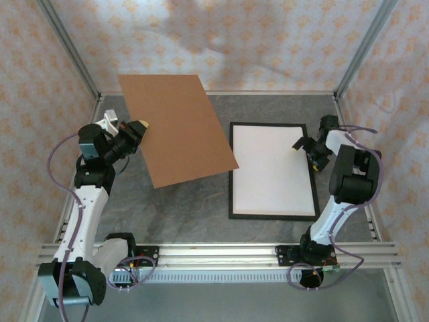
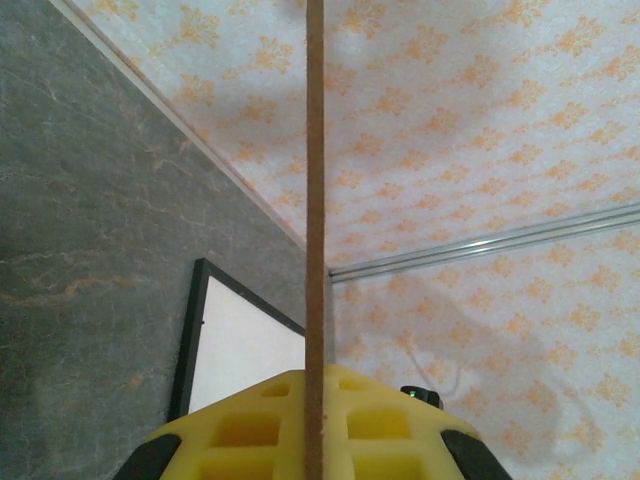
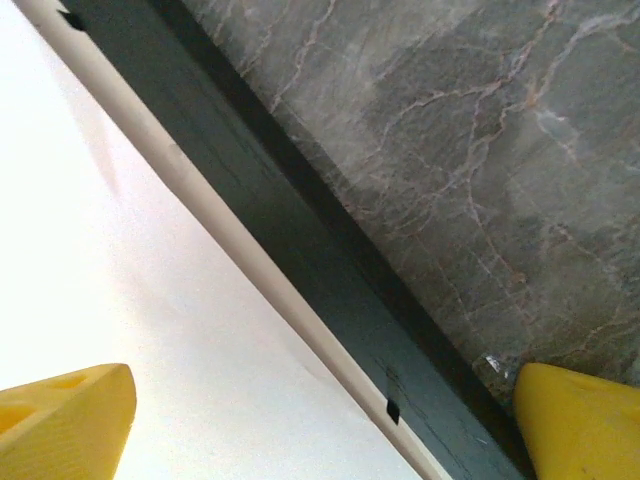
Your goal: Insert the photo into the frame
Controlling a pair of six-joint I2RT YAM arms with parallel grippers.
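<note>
Brown backing board hangs tilted above the grey marble-patterned table in the top view, its left edge clamped in the left gripper. To its right, the black frame lies flat with the photo inside it, white back up. The right gripper sits at the frame's right side, jaws spread.

From the left wrist, the board shows edge-on, pinched between the yellow pads; beyond it lie the frame and photo.

From the right wrist, the yellow fingertips stand wide apart, one over the photo, the other beside the frame's outer edge, over the table.
</note>
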